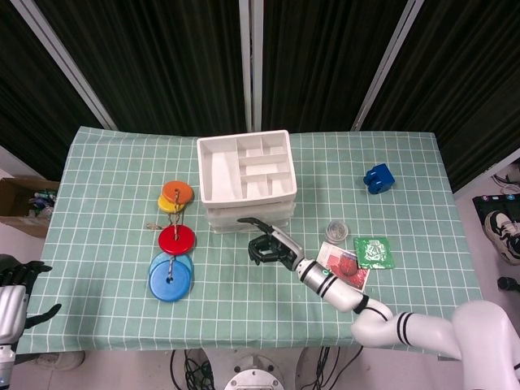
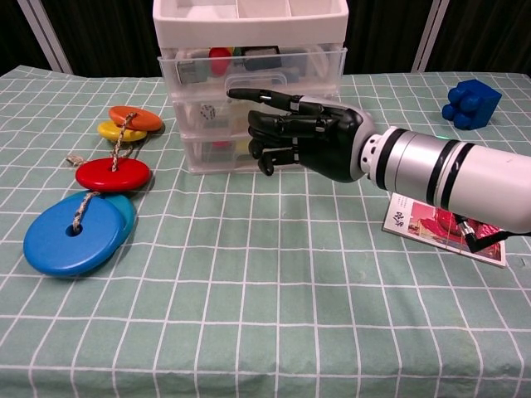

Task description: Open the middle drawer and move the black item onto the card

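The white drawer unit [image 1: 246, 166] [image 2: 249, 25] stands mid-table with three clear drawers under a compartment tray. Its uppermost clear drawer [image 2: 253, 66] [image 1: 248, 214] sticks out a little; a red piece and a dark item [image 2: 261, 55] show through its front. My right hand [image 1: 268, 246] [image 2: 303, 141] is at the drawer fronts, most fingers curled in, one finger stretched left along the lower edge of the pulled-out drawer. The red-and-white card [image 1: 341, 264] [image 2: 444, 224] lies right of this hand, partly under the forearm. My left hand [image 1: 12, 296] hangs off the table's lower left, holding nothing.
A cord of coloured discs [image 1: 172, 240] [image 2: 112, 174] lies left of the unit. A green packet [image 1: 374, 252] and a small clear lid [image 1: 336, 231] lie by the card. A blue block [image 1: 379, 177] [image 2: 470, 102] sits far right. A cardboard box [image 1: 20, 203] stands beyond the left edge.
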You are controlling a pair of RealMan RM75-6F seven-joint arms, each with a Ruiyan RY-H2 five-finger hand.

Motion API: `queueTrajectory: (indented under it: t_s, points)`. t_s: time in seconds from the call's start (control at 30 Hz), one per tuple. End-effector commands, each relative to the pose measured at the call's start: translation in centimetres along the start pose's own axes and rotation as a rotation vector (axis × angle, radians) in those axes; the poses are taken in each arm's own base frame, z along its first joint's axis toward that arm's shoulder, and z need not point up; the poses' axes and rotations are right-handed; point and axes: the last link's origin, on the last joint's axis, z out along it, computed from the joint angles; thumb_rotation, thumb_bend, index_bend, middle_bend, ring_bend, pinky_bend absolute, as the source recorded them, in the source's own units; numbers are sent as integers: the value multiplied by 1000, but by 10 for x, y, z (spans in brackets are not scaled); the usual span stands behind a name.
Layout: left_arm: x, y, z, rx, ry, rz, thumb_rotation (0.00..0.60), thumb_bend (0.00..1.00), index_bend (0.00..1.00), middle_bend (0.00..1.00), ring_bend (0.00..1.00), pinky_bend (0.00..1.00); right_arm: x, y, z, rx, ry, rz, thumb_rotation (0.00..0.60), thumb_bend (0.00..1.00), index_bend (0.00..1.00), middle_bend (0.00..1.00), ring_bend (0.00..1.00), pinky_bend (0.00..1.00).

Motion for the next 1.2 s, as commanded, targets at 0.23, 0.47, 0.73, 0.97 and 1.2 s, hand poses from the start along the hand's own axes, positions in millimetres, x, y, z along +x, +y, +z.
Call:
queueTrajectory:
  t_s: [0.23,0.47,0.73,0.97,1.2]
  points:
    - [-2,0,0,-5,1,-6,600,0,314,252,216,212,0,9,-19,-15,7,-167,600,477,10,732,595,671]
    - [-3,-3,-2,-1,1,-11,600,0,314,252,216,212,6,5,-59,-27,62,-660,600,385,0,654,523,613]
    - [-4,-3,-4,-3,7,-18,600,0,314,252,216,212,2,-49,-105,56,240,-1202,600,388,65,703,599,616]
    - [-2,0,-3,-15,16,-17,600,0,314,252,216,212,2,-81,-101,21,266,-1191,600,389,84,795,727,716]
    - [-2,2,-3,-15,9,-14,600,0,314,252,216,212,7,-84,-81,-46,227,-1131,600,403,94,826,757,805]
